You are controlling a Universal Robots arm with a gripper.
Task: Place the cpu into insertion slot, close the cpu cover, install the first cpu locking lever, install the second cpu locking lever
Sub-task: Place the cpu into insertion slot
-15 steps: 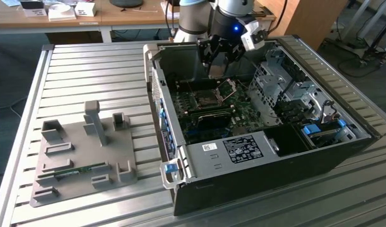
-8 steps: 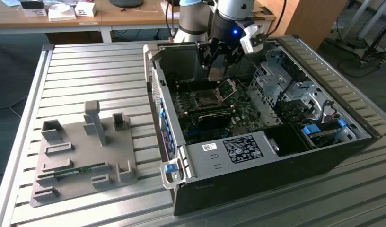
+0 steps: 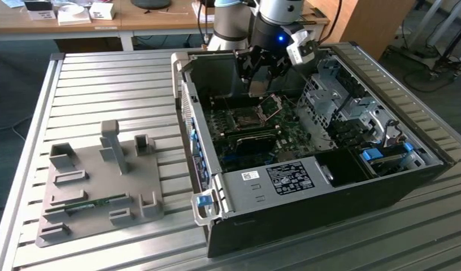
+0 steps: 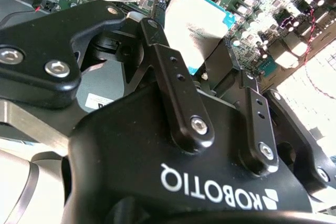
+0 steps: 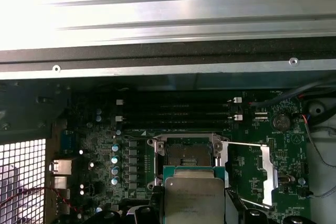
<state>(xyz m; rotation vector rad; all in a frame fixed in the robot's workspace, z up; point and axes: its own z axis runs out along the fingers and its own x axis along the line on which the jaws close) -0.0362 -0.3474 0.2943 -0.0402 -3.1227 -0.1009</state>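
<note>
The gripper (image 3: 257, 82) was clamped on the cpu (image 5: 193, 200), held above the bare insertion slot (image 5: 186, 153). The cpu cover (image 5: 268, 174) stood flipped open beside the slot, inside the computer case (image 3: 329, 203).

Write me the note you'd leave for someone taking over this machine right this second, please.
The tool is shut on the cpu, held over the motherboard close to the insertion slot, which is empty.
The cpu cover stands open.
Done: cpu picked up and brought to the slot.
Left: seating it, closing the cover, both locking steps.
</note>
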